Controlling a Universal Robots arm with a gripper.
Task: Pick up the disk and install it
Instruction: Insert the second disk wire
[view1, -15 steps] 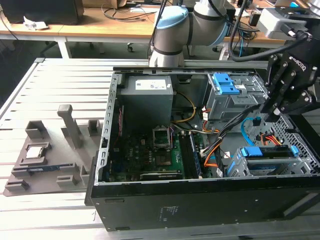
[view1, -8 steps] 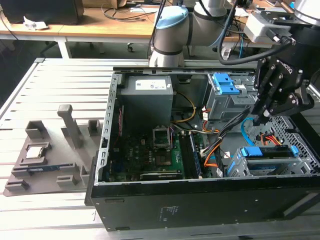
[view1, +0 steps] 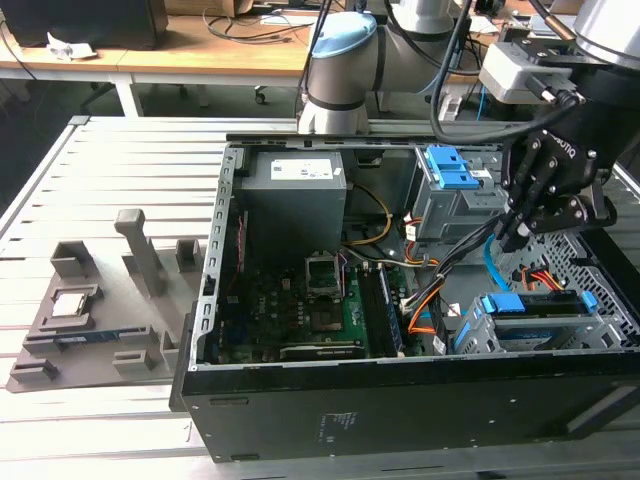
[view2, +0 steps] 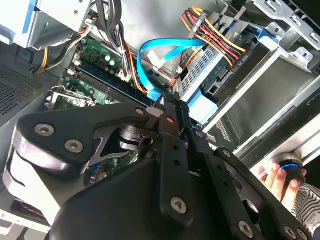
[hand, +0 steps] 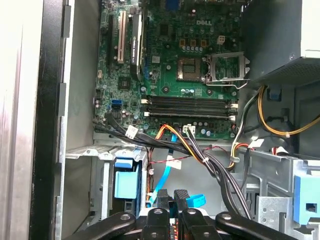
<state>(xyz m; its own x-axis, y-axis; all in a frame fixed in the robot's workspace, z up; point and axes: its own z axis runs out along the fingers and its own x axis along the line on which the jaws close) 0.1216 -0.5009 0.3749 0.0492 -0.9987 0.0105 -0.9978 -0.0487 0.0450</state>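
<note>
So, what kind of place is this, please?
Probably a robotics lab or workshop bench. A black open desktop computer case lies on a slatted metal table, a grey robot arm stands behind it, and wooden desks with cables fill the background.

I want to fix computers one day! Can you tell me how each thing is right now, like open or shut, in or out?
Case: on its side, cover off.
Disk: sitting in its bay, not held.
Gripper: closing on a blue cable, near the disk.
Socket: lid up, no chip inside.
Chip: out on the tray beside the case.
</note>
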